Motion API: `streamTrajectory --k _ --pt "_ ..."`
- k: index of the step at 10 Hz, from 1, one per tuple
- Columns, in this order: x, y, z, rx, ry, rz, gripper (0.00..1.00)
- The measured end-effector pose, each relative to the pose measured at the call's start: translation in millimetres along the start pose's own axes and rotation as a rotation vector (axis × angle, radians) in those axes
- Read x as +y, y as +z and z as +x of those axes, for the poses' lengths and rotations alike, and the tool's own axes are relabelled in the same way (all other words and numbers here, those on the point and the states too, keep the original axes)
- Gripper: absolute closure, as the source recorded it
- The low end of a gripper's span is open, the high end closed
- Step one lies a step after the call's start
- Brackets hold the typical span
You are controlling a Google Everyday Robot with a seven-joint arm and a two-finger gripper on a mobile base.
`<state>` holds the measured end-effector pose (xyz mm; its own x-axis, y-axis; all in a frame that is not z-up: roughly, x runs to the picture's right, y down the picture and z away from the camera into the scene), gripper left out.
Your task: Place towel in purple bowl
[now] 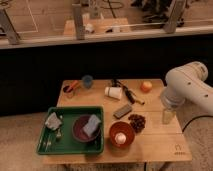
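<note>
The towel (52,120), a small crumpled light-grey cloth, lies in the left end of the green tray (67,148). Beside it in the tray's right half stands the purple bowl (79,132), with a blue-grey rectangular pad (92,125) leaning inside it. My gripper (168,116) hangs from the white arm (187,87) over the table's right edge, far to the right of the towel and the bowl. It is open and holds nothing.
An orange-brown bowl (121,134) holding a white round object stands just right of the tray. Dark grapes (136,121), a dark flat block (122,111), a tipped white cup (113,92), a black tool (128,94), an orange fruit (146,86) and a blue cup (87,81) lie across the table.
</note>
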<state>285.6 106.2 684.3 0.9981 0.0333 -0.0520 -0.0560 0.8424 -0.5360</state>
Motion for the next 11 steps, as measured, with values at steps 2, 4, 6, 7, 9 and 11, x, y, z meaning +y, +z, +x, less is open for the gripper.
streamTrajectory --k 2,4,6,7,9,11 --pt "0.0 0.0 0.0 0.0 0.0 0.0 0.2" --pt "0.0 0.0 0.0 0.0 0.0 0.0 0.2" --pt "0.0 0.0 0.0 0.0 0.0 0.0 0.2" --pt "0.0 0.0 0.1 0.0 0.0 0.0 0.2" --pt "-1.8 -2.9 -2.4 -0.007 -0.027 0.007 0.2" --pt "-11.4 -20.9 -24.0 -0.029 -0.168 0.047 0.2"
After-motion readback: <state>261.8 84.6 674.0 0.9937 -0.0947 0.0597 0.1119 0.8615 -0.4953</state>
